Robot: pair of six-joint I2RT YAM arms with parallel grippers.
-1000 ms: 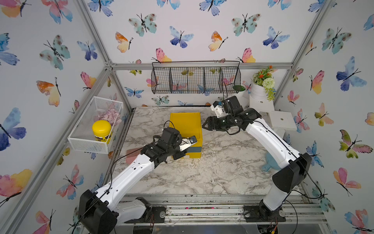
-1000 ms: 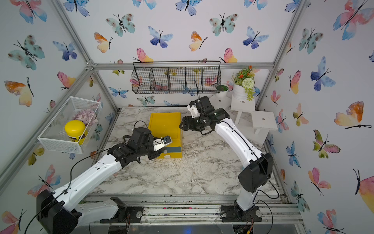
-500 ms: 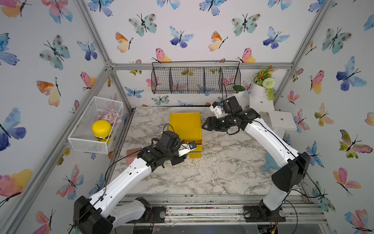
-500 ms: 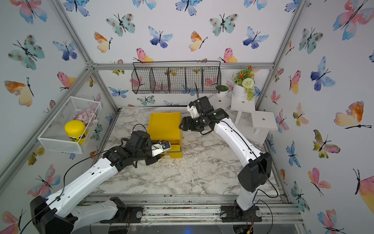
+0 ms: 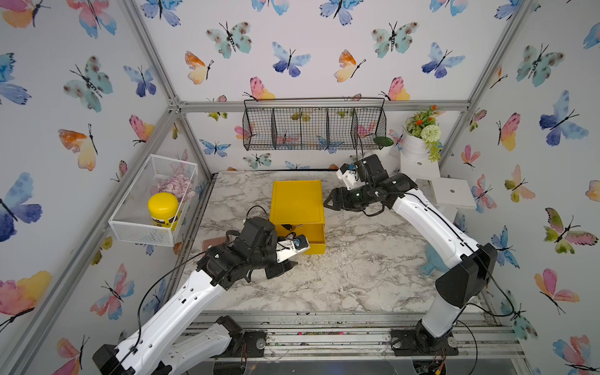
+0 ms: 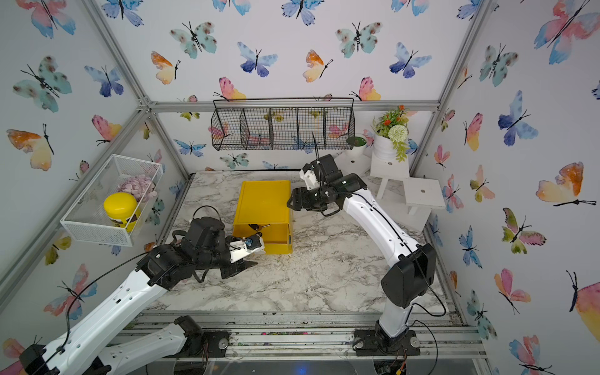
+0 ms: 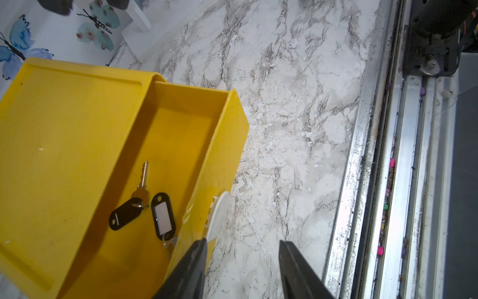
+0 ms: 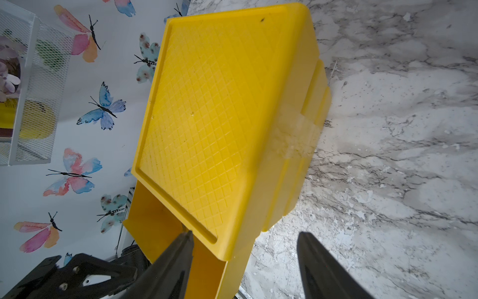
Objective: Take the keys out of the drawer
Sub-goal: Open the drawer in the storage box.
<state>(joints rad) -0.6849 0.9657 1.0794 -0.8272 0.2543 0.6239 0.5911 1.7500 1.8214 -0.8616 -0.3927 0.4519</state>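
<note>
The yellow drawer [image 5: 313, 233] [image 7: 181, 134] stands pulled out of its yellow box [image 5: 297, 201] [image 8: 219, 103] toward the table's front. Inside lie the keys [image 7: 141, 190] [image 5: 290, 226] [image 6: 258, 226], with two black tags [image 7: 125, 214] [image 7: 163, 217]. My left gripper [image 7: 243, 242] [image 5: 285, 264] [image 6: 242, 266] is open and empty just in front of the drawer's face, beside its white handle [image 7: 218, 218]. My right gripper [image 8: 245, 233] [image 5: 328, 203] [image 6: 290, 203] is open at the box's right top edge, one finger over the lid, the other off the side.
A white mesh basket [image 5: 143, 227] with a yellow-lidded jar [image 5: 163, 207] hangs on the left wall. A black wire basket [image 5: 313, 125] hangs on the back wall. White stands [image 5: 451, 191] and a flower pot [image 5: 415, 146] fill the back right. A metal rail [image 7: 367, 155] runs along the front.
My left arm has drawn back toward the front and the drawer has slid out with it. Its jaws have widened and stand off the handle. The right arm has stayed put.
</note>
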